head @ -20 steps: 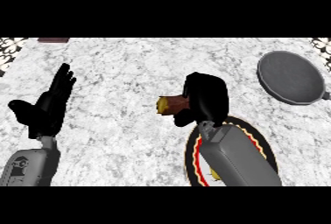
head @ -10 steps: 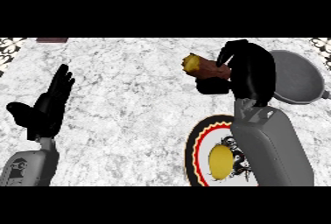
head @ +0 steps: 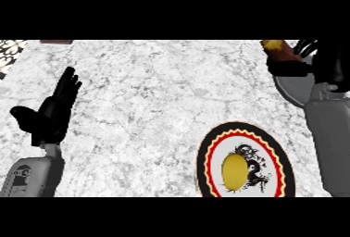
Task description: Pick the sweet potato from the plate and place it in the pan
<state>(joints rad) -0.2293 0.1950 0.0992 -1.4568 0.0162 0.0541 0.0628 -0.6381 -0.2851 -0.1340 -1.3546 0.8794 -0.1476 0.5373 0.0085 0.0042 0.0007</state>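
My right hand [head: 321,60] is at the upper right, fingers curled round the sweet potato [head: 279,49], whose yellow and reddish-brown end sticks out to the left of the hand. Hand and potato hang over the grey pan [head: 290,90], of which only a sliver of the left rim shows beside my forearm. The plate [head: 215,157], black-rimmed with a red wavy ring and a yellow centre, lies at the lower right with nothing on it. My left hand [head: 51,113] rests open at the left, fingers up.
The counter top is white-grey marble. A patterned patch [head: 10,51] sits at the upper left corner and a small dark reddish object [head: 56,41] at the top edge. My right forearm [head: 331,139] runs along the right edge beside the plate.
My right hand has carried the sweet potato up and to the right, from above the plate's edge to over the pan. The plate now shows whole. The left hand has not moved.
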